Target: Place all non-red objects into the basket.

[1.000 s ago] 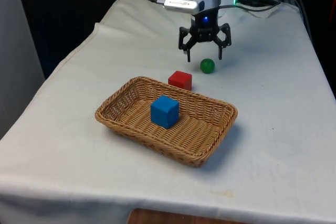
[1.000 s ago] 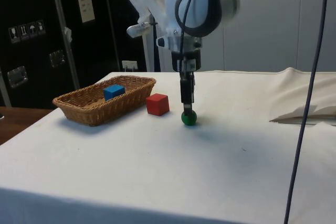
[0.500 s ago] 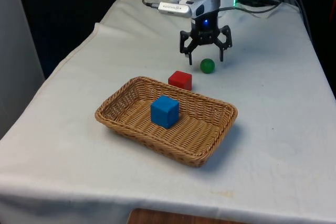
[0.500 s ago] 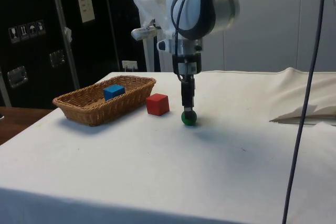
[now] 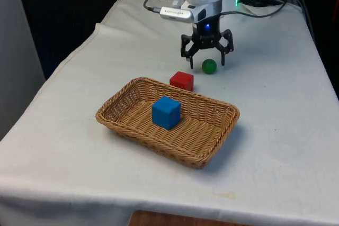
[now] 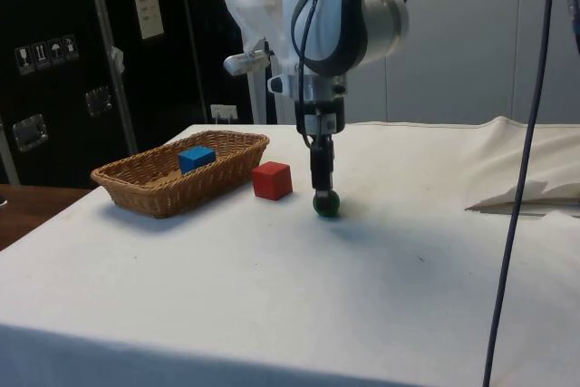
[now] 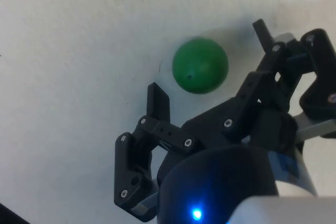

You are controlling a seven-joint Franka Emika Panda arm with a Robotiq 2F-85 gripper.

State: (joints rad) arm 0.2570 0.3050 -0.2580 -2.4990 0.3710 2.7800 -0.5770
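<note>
Left to right: basket (image 5: 217, 146) holding the blue cube (image 5: 166, 112); red cube (image 5: 181, 80) just behind it; ball (image 5: 209, 66) beyond, on the cloth. My gripper (image 5: 206, 58) hangs spread wide over the ball; I should centre, descend, then close gently.

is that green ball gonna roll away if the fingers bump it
Probably: the green ball is round and lies free on the flat white cloth. The cloth may slow it slightly. The open gripper straddling it should let it close evenly.

The white arm (image 6: 340, 15) points its gripper (image 5: 207, 62) straight down at six o'clock, fingers (image 7: 158, 103) spread wide.
</note>
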